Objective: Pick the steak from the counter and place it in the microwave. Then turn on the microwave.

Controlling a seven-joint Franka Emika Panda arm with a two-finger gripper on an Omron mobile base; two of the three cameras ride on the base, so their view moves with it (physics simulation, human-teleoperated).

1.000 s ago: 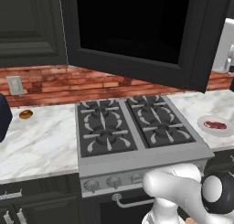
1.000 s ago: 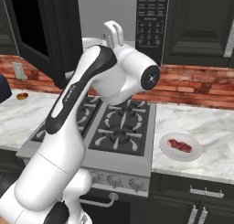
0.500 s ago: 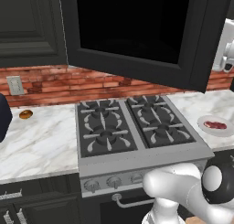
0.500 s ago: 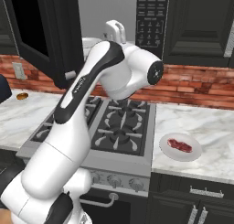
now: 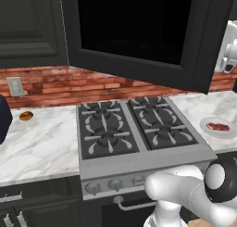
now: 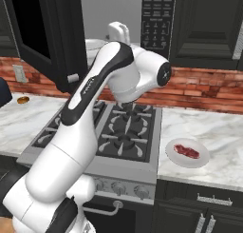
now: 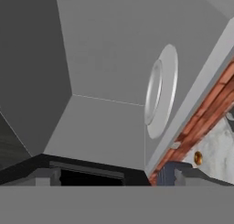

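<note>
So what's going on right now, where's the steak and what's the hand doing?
Gripper open, empty, facing the microwave interior. Steak on its white plate on the counter, right of the stove. Microwave door open; no obstruction seen.

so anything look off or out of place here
Nothing spilled or damaged. The microwave door hangs wide open over the stove, and the steak sits flat on its plate on the counter.
</note>
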